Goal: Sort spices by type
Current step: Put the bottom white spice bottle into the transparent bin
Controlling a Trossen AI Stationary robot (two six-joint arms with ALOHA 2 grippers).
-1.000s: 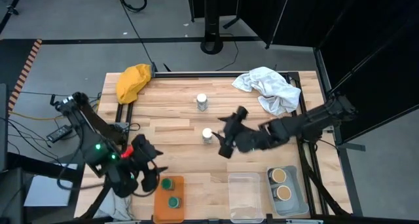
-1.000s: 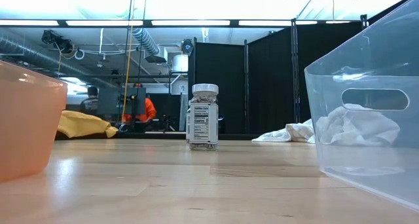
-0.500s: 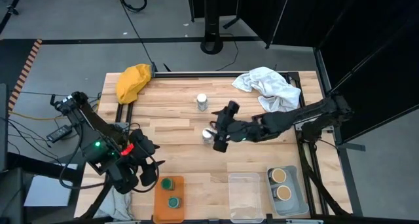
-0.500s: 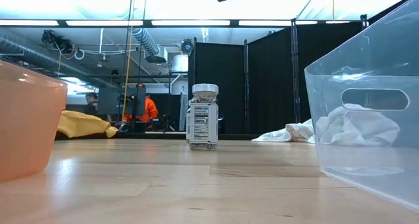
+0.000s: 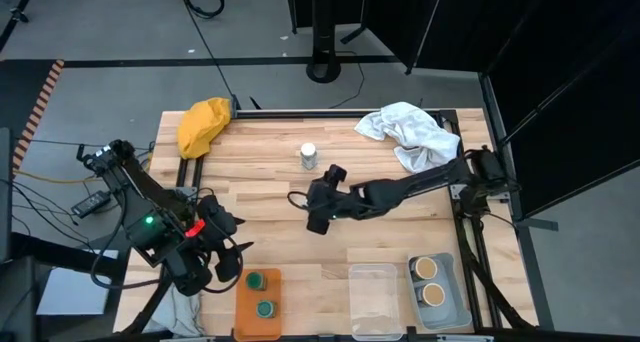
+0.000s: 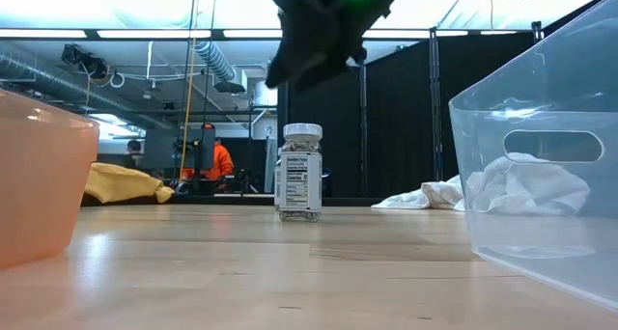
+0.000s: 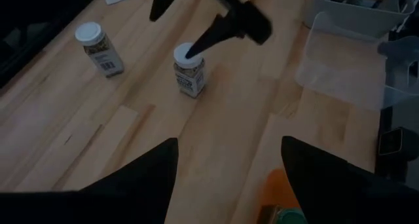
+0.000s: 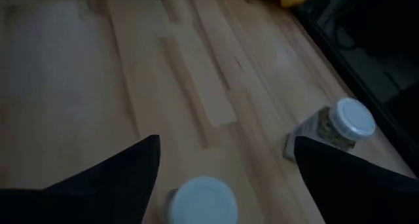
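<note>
Note the leftward shift of the right gripper since the earlier frames: formerly right of the nearer white-lid jar, now directly over it near the centre of the table, with jaws spread wider than before. Confirm in the right wrist view: dark fingers released and set well apart, white lid low between them, no contact visible. Check the low view for the same gripper overhead, above a white-lid jar standing upright on the wood; cannot tell from that view which of the two white-lid jars it is.

Locate the second white-lid jar farther back, upright, just left of the stretched right arm and clear of it.

Find the left gripper waiting at the near left edge, beside the orange tray, jaws released and holding nothing.

Locate both green-lid jars inside the orange tray, one nearer than the other. Locate both tan-lid jars inside the grey tray at the near right. Note the clear tray between the two.

Note a yellow cloth at the far left corner and a white cloth at the far right. Observe a person in orange in the room beyond.
</note>
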